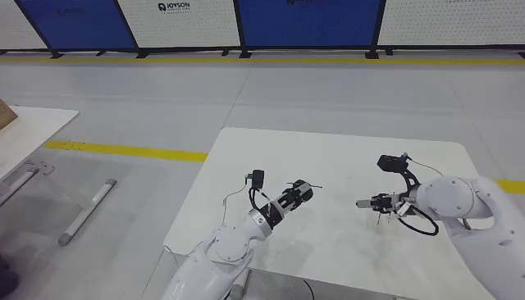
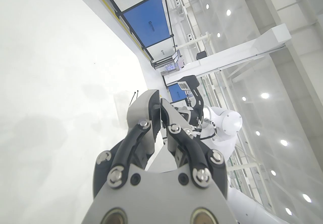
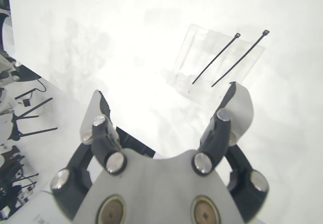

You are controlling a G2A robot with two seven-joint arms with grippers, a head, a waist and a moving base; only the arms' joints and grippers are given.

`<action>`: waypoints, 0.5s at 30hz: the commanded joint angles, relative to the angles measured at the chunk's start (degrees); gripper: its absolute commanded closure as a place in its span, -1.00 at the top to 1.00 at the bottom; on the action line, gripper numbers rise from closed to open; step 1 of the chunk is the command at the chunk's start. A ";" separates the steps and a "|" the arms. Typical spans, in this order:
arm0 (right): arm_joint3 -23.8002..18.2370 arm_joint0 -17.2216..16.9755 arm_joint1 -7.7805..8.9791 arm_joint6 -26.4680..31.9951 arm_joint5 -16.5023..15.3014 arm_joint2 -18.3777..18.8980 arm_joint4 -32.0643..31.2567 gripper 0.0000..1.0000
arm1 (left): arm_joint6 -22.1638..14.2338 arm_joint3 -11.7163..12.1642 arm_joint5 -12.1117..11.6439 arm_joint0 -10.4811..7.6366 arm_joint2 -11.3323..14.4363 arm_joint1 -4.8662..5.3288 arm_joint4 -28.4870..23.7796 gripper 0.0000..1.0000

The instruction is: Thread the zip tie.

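Observation:
My left gripper [image 2: 160,99] is shut on a thin black zip tie [image 2: 160,109], seen edge-on between its pads. In the top view this gripper [image 1: 305,188] is held above the white table's [image 1: 328,152] middle front, with the zip tie's end [image 1: 317,187] poking out toward the right arm. My right gripper [image 3: 166,89] is open and holds nothing, just short of two more black zip ties [image 3: 217,58] [image 3: 241,57]. They lie side by side on a clear plastic sheet [image 3: 189,58]. In the top view the right gripper [image 1: 362,205] faces the left one across a small gap.
The two spare zip ties [image 2: 133,98] also show on the table beyond my left fingers. The table edge [image 3: 63,94] runs close behind the right gripper. Another table [image 1: 33,132] stands at the far left, and blue and white panels [image 1: 308,5] line the back.

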 commanded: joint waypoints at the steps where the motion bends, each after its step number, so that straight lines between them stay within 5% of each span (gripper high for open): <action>1: 0.30 0.23 -0.06 -0.75 1.57 0.19 -0.35 1.00 | 0.00 0.00 0.00 0.00 0.00 0.00 0.00 -1.00; 4: -0.01 0.23 -0.02 -0.74 3.58 0.43 -1.28 0.94 | 0.00 0.00 0.00 0.00 0.00 0.00 0.00 -1.00; 7: 0.13 0.34 -0.03 -0.32 4.25 0.49 -2.11 -0.02 | 0.00 0.00 0.00 0.00 0.00 0.00 0.00 -1.00; 15: 5.41 2.48 -1.40 2.28 4.25 -0.62 -3.56 -0.18 | 0.00 0.00 0.00 0.00 0.00 0.00 0.00 -1.00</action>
